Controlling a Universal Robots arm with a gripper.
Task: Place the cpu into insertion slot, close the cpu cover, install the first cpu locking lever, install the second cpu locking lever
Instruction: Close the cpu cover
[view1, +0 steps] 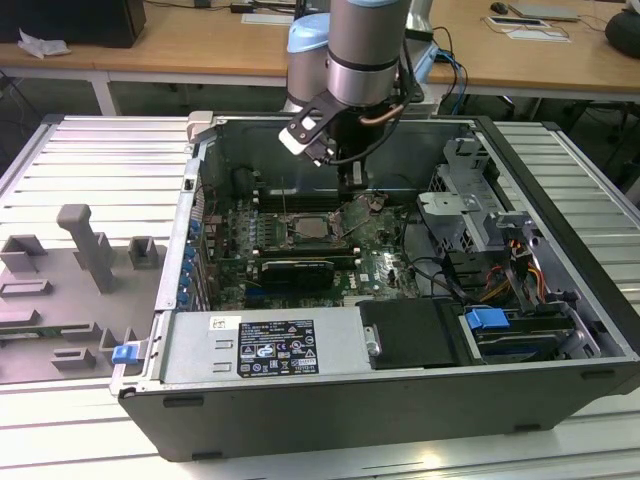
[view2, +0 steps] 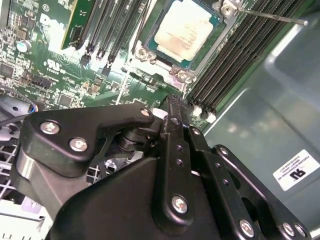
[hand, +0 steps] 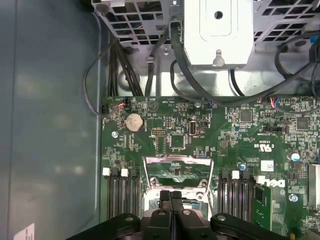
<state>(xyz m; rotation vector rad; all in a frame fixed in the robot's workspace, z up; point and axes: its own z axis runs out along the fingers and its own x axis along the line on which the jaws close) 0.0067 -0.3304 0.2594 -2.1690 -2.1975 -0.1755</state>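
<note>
Pale silver-topped square cpu (view2: 184, 29) sits in black-rimmed insertion slot (view2: 162, 62); thin metal cpu cover (hand: 177, 160) stands open; black gripper (hand: 172, 195) beside it, fingers pressed together, empty, apparently to push.

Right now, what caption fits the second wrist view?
Pale silver-beige square cpu seated in its metal-framed insertion slot, black gripper nearby.

A large black label (view1: 277, 347) is lying on the power supply (view1: 195, 352) in the exterior view, carrying dense white print and small marks too fine to tell. In the second wrist view a white sticker (view2: 296, 170) is sitting on the grey case wall (view2: 260, 115). White silkscreen lettering (view2: 54, 22) is showing on the green motherboard (view2: 65, 75), across the memory slots (view2: 107, 30) from the cpu (view2: 186, 31). In the first wrist view a small white tag (hand: 267, 165) is sitting on that board.
</note>
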